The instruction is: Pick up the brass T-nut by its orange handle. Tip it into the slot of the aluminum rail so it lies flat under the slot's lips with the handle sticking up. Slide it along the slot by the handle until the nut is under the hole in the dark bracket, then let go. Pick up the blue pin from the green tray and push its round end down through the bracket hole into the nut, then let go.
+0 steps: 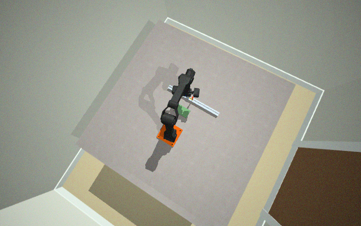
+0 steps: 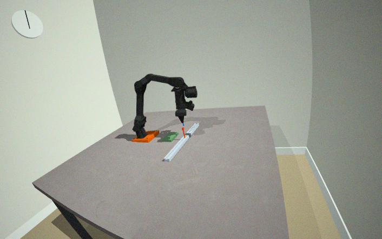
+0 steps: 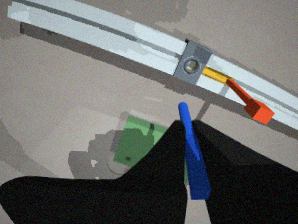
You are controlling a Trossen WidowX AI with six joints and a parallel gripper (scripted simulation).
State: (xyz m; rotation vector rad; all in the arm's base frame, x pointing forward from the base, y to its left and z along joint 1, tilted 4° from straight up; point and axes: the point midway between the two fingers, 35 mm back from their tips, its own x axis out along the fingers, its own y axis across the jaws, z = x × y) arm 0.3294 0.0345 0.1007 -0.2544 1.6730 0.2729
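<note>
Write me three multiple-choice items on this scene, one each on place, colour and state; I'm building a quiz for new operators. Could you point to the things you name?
1. Where is the dark bracket [image 2: 189,134] [image 3: 182,71]?
A) on the green tray [image 1: 183,111] [image 2: 170,137] [image 3: 131,146]
B) on the aluminum rail [image 1: 205,106] [image 2: 176,148] [image 3: 107,32]
C) on the orange base plate

2. What colour is the pin [image 3: 198,172]?
A) blue
B) yellow
C) white

3. How is the gripper [image 2: 183,123] [image 3: 185,127]?
A) wide open
B) shut on nothing
C) shut on the pin

1 B: the wrist view shows it across the rail.
2 A: its blue shaft shows there.
3 C: the pin sits between the fingers.
</note>
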